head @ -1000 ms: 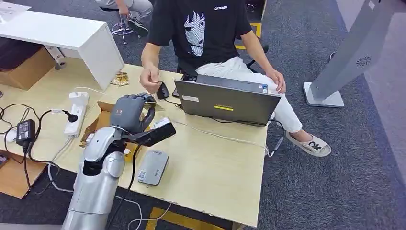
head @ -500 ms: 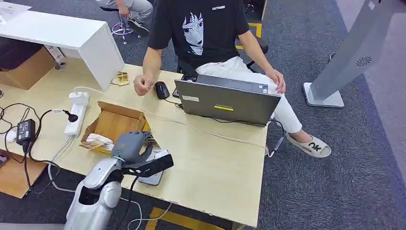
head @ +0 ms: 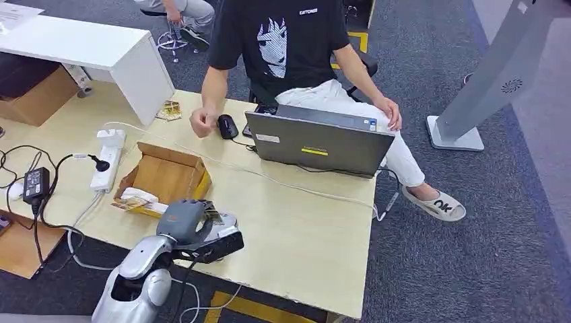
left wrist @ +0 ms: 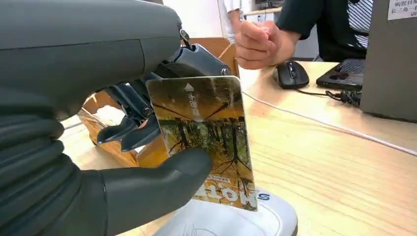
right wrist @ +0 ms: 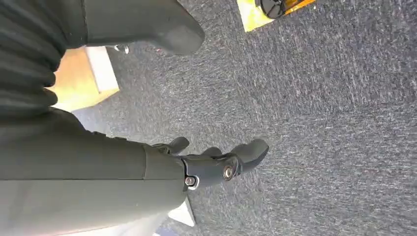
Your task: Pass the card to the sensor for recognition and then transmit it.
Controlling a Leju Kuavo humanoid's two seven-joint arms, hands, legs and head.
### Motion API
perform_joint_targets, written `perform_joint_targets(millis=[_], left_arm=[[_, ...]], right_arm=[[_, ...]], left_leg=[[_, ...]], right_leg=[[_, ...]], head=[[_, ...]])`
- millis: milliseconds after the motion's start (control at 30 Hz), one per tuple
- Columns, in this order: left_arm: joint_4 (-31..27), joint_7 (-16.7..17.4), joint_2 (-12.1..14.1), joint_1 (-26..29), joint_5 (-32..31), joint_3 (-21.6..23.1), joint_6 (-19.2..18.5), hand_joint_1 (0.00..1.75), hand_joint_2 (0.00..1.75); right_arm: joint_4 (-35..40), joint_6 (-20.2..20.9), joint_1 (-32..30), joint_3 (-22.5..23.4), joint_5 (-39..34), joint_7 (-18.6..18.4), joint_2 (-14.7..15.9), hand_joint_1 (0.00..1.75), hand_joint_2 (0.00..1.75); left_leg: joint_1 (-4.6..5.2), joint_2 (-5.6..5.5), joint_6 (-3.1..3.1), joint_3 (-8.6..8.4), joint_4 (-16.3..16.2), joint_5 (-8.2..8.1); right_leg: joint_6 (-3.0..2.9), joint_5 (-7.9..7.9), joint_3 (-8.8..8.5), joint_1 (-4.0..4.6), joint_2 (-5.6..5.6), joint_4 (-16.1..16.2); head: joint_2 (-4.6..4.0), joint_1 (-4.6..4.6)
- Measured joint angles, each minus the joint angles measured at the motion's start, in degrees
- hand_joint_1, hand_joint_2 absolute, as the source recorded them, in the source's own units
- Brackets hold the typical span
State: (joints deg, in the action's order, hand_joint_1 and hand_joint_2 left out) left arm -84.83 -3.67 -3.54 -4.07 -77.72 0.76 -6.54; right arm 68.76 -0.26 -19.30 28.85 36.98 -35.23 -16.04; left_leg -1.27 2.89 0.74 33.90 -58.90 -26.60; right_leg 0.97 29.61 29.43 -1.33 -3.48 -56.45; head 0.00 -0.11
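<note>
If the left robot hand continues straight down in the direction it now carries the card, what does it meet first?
Most likely the grey sensor lying on the table. The left robot hand holds the card just over it, its lower edge close to the sensor's top, though contact is unclear.

left hand (head: 183, 219): low at table's near edge, pinching card (left wrist: 206, 142) over grey sensor (left wrist: 231, 221); card's lower edge just above sensor top.
cardboard box (head: 165, 176): open, just beyond left hand, blocks the way fwd-left.
cable (head: 296, 186): thin white, runs across table (head: 303, 235) btw box and laptop; lies flat.
laptop (head: 316, 142): lid up, far side, walls off person's lap.
person's hand (head: 200, 122): fist on table beside mouse (head: 227, 126), far of box.
bare tabletop: wide free strip right of left hand, up to table's right edge.
power strip (head: 109, 158): left of box, w/ adapter (head: 35, 184) and cords; cluttered side.
right hand (right wrist: 216, 162): hangs over carpet (right wrist: 319, 123), fingers apart, nothing near.
</note>
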Motion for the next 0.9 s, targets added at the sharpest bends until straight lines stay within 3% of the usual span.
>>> perform_joint_targets(millis=[900], left_arm=[[5.6,-0.9,-0.9,1.0,-4.2,-3.5,2.7,1.75,1.75]], right_arm=[[1.1,0.6,-0.7,-0.3,-0.5,-0.7,0.0,0.0,1.75]], left_leg=[[0.0,-0.06,0.0,-0.04,0.0,0.0]], right_leg=[[0.0,0.0,-0.06,0.0,-0.04,0.0]], head=[[0.0,0.0]])
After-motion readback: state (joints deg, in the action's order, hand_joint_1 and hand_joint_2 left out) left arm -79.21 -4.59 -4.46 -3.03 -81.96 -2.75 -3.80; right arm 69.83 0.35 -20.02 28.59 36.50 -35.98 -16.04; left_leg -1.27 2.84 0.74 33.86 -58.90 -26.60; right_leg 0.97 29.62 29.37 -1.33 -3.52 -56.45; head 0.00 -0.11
